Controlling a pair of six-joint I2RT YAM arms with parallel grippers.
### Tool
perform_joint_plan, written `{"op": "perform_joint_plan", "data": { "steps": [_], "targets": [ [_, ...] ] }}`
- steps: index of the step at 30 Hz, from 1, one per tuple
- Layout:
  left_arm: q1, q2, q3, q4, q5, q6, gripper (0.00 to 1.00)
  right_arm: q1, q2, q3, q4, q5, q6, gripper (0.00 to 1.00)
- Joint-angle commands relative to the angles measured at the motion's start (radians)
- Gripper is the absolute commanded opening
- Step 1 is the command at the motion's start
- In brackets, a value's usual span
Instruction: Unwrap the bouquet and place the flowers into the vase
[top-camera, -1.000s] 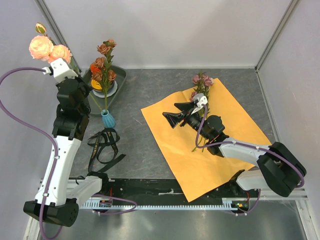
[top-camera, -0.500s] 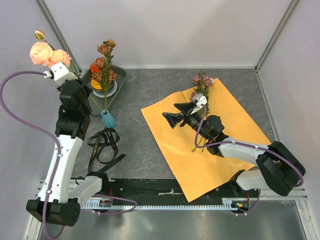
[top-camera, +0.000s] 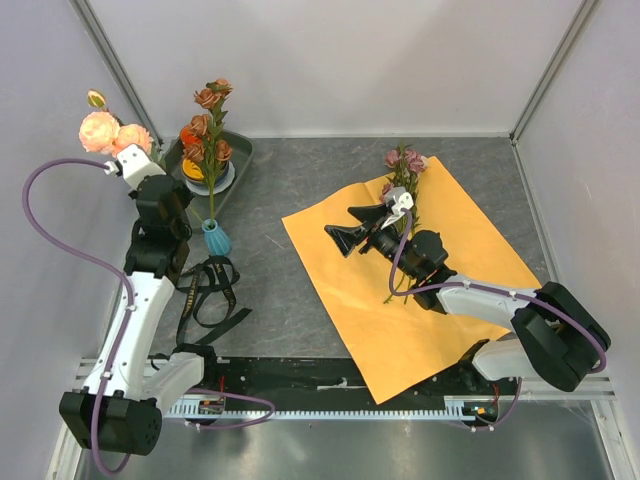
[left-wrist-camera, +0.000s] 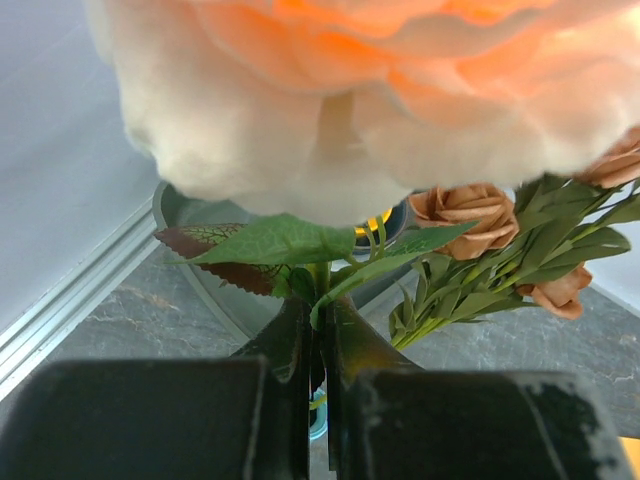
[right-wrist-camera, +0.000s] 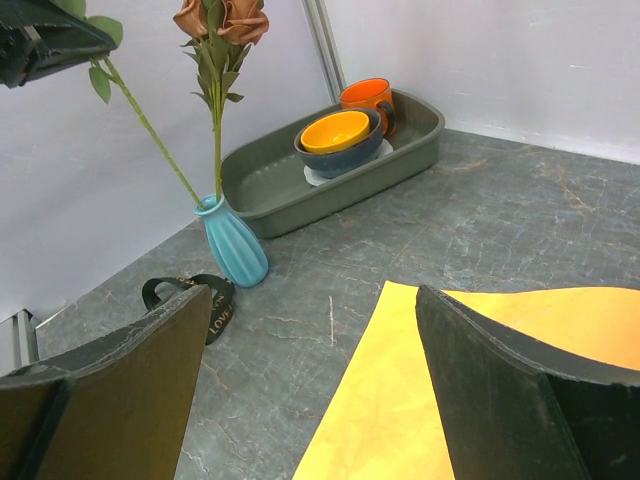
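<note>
The grey bench (top-camera: 300, 200) fills most of the top view. A big orange paper sheet (top-camera: 345, 300) lies flat and open on its right side. The right claw (top-camera: 355, 227) hangs over the left part of the paper with its two fingers wide apart and nothing between them. A dark tray (top-camera: 243, 150) sits at the far left of the bench. The left claw (left-wrist-camera: 320, 320) is up high by the left wall, squeezed tight on the green stem of the peach-pink roses (top-camera: 100, 132). That long stem slants down to the mouth of the vase (top-camera: 215, 238). The rust-brown roses (top-camera: 210, 125) stand tall in the vase. The mauve roses (top-camera: 405, 160) lie on the far edge of the paper, and their stem runs back under the right arm. A black ribbon (top-camera: 205, 290) lies loose on the bench just in front of the vase. The small teal vase stands upright on the left side, just near of the tray. In the tray, a yellow bowl (right-wrist-camera: 338, 135) sits inside a blue one, with an orange cup (right-wrist-camera: 368, 95) right behind them.
</note>
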Motion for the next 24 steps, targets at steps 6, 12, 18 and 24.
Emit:
{"op": "perform_joint_plan", "data": {
  "steps": [6,12,18,24],
  "targets": [
    [0.009,0.016,-0.037,0.077,0.006,-0.066,0.02,-0.001,0.011,0.037,0.033,-0.011,-0.013,0.9],
    [0.011,0.03,-0.051,0.08,0.007,-0.073,0.04,-0.001,0.016,0.037,0.031,-0.011,-0.011,0.9],
    [0.012,0.044,-0.065,0.077,0.009,-0.084,0.05,-0.001,0.019,0.041,0.031,-0.014,-0.013,0.91],
    [0.015,0.06,-0.063,0.071,0.016,-0.093,0.06,-0.001,0.022,0.042,0.031,-0.015,-0.013,0.91]
  ]
}}
